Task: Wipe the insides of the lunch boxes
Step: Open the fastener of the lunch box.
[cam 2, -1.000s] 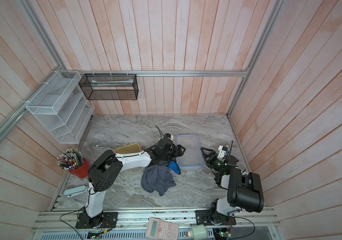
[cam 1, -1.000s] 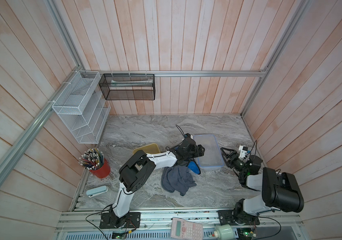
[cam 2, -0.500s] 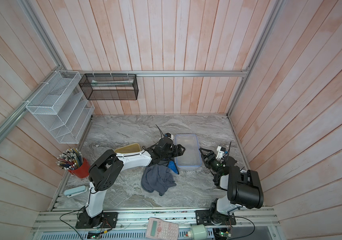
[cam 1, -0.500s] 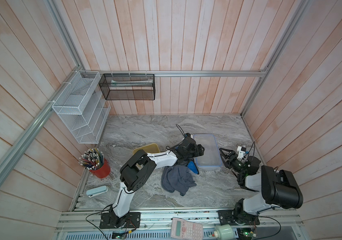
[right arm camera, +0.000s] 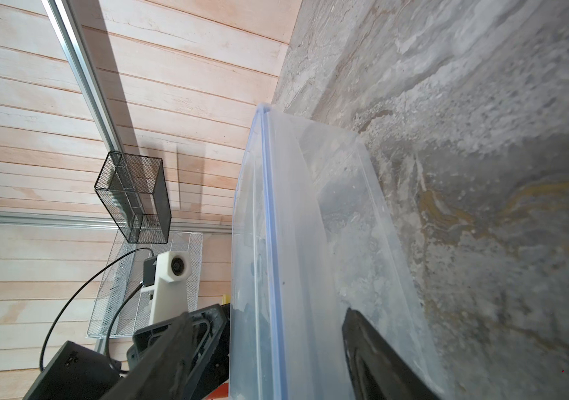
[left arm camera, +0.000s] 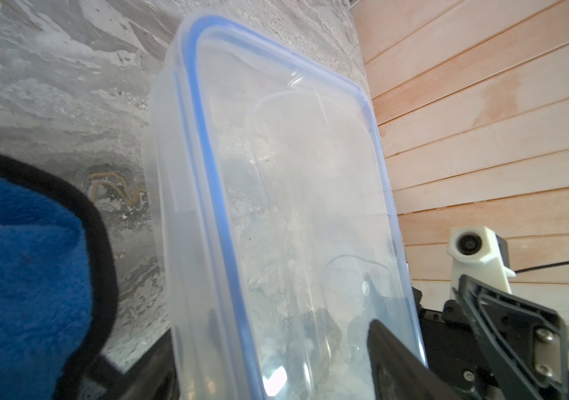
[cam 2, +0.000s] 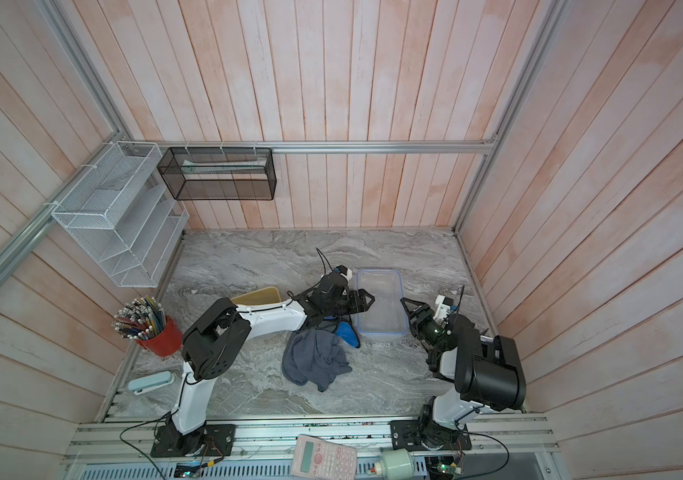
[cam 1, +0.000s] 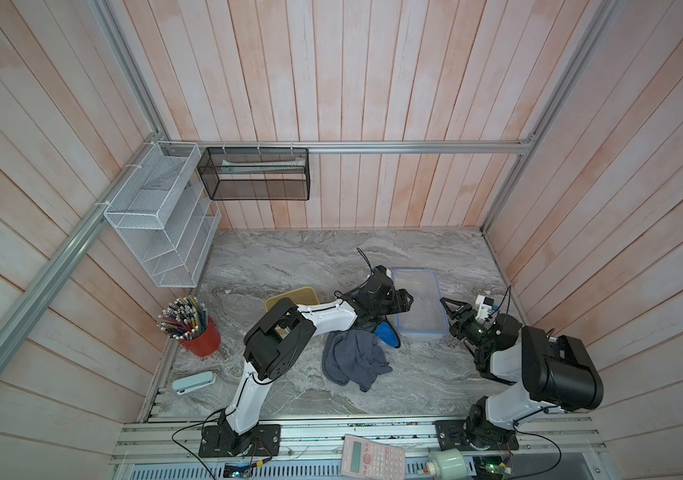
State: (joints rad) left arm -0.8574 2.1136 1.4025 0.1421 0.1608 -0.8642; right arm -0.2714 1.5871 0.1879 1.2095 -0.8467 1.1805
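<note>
The larger clear lunch box (cam 1: pixel 418 307) (cam 2: pixel 381 305), its blue-rimmed lid on, lies flat on the marble top. My left gripper (cam 1: pixel 408 300) (left arm camera: pixel 269 346) is open, its jaws straddling the box's left long edge. My right gripper (cam 1: pixel 447 309) (right arm camera: pixel 269 322) is open too, straddling the opposite long edge (right arm camera: pixel 269 242). The yellow lunch box (cam 1: pixel 292 296) (cam 2: pixel 257 296) sits further left, half hidden behind my left arm. A blue cloth (cam 1: pixel 387 334) (left arm camera: pixel 23 277) lies under my left wrist, beside the clear box.
A crumpled grey cloth (cam 1: pixel 354 359) lies in front of the blue one. A red cup of pencils (cam 1: pixel 194 328) and a pale blue case (cam 1: pixel 193 381) stand at the left edge. Wire racks (cam 1: pixel 165 216) hang on the walls. The right wall is close behind my right arm.
My right gripper has stayed at the clear box's edge. My left gripper has edged right over the opposite edge. Both sets of jaws have narrowed a little.
</note>
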